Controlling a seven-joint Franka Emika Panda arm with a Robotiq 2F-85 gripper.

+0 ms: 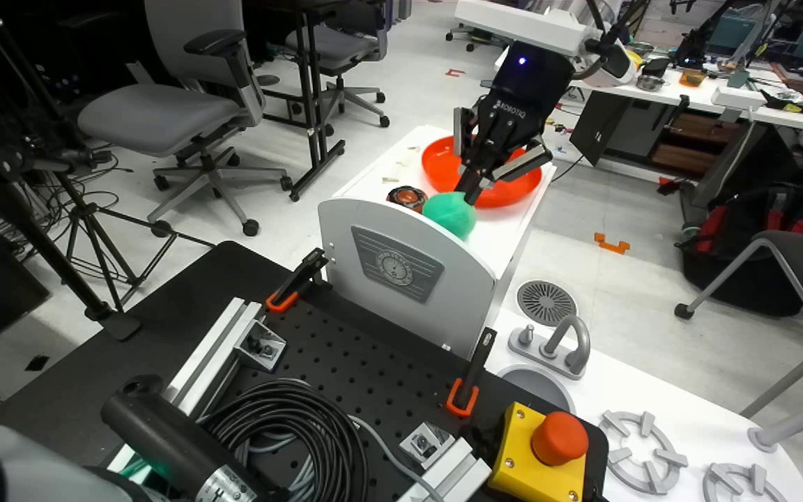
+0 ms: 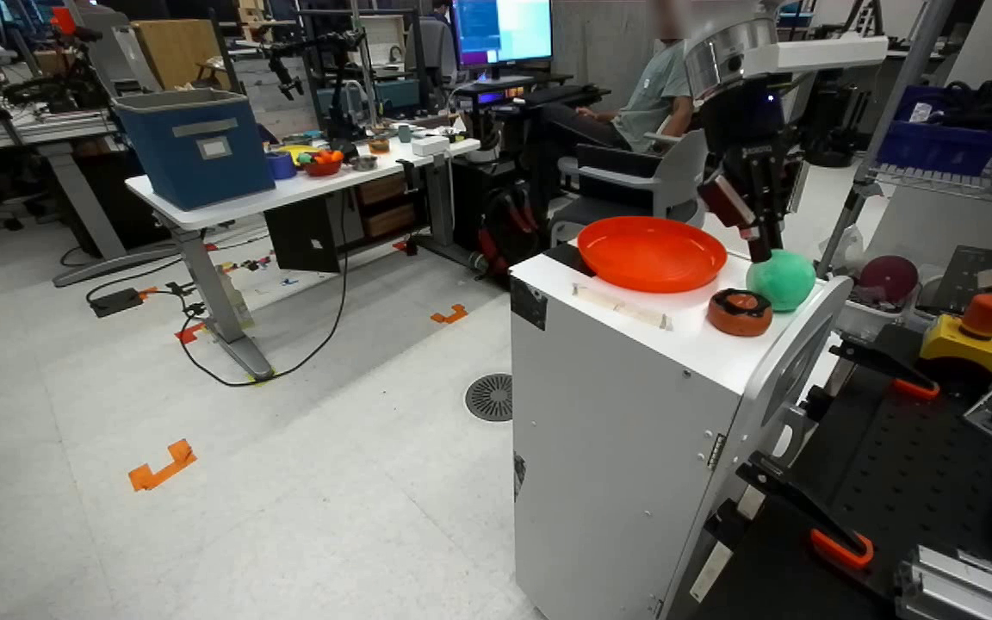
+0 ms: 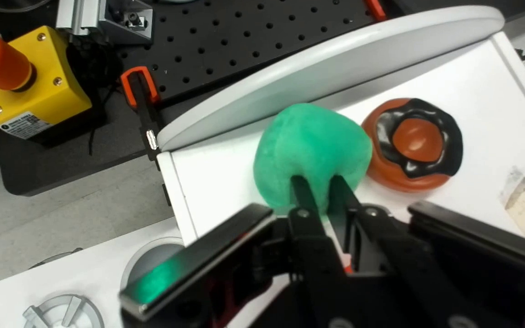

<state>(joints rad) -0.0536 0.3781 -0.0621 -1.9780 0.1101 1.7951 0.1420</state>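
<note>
- Green and soft-looking, a ball (image 3: pixel 308 141) sits at one end of a white cabinet top (image 2: pixel 685 340), close beside a curved grey panel (image 1: pixel 342 240); whether it bears on the surface or hangs just clear of it cannot be told.
- Pinching that ball, the Robotiq gripper (image 3: pixel 317 182) comes in from above, its two black fingertips (image 3: pixel 300 184) sunk into the rounded side and a green fold squeezed between them.
- Orange-brown with a glossy black wavy ring, a toy doughnut (image 3: pixel 417 139) lies flat just beside the ball.
- Red-orange and shallow, a round dish (image 2: pixel 651 250) lies on the same top, farther from the panel than the ball.
- Pale masking tape (image 2: pixel 625 307) is stuck along the top; the wrist view shows handwriting on it.
- Grey too, a dial badge (image 1: pixel 396 266) marks the panel's outer face.
- Black and perforated, a board (image 1: pixel 332 335) adjoins the panel; on it lie a coiled cable (image 1: pixel 335 418) and a yellow box (image 1: pixel 523 457) topped by a red emergency-stop button (image 1: pixel 559 437).
</note>
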